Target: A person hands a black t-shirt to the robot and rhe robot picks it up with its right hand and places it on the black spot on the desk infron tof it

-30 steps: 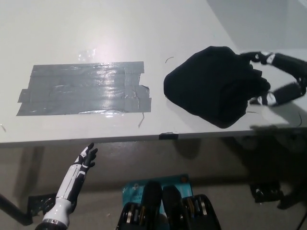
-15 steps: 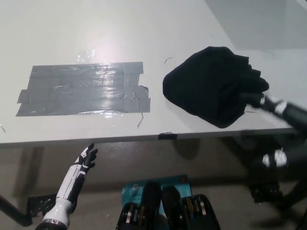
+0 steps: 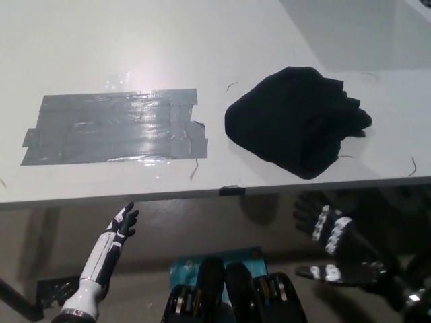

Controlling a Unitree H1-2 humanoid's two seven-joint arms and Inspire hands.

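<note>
A crumpled black t-shirt (image 3: 296, 120) lies on the white desk (image 3: 202, 47), right of centre and near its front edge. Nothing is holding it. A patch of grey tape (image 3: 111, 126), the marked spot, is stuck to the desk on the left. My black right hand (image 3: 331, 232) hangs below the desk edge at the lower right, open, fingers spread, well clear of the shirt. My white left hand (image 3: 121, 223) rests below the desk edge at the lower left, open and holding nothing.
The desk's front edge (image 3: 229, 191) runs across the middle of the picture. Bare desk separates the tape from the shirt. A teal object (image 3: 202, 259) sits on the floor below. A table leg (image 3: 17, 296) shows at the lower left.
My right hand has let go of the t-shirt, drawn back off the desk's right side and dropped below the front edge. The shirt stays put. The camera shifted slightly.
</note>
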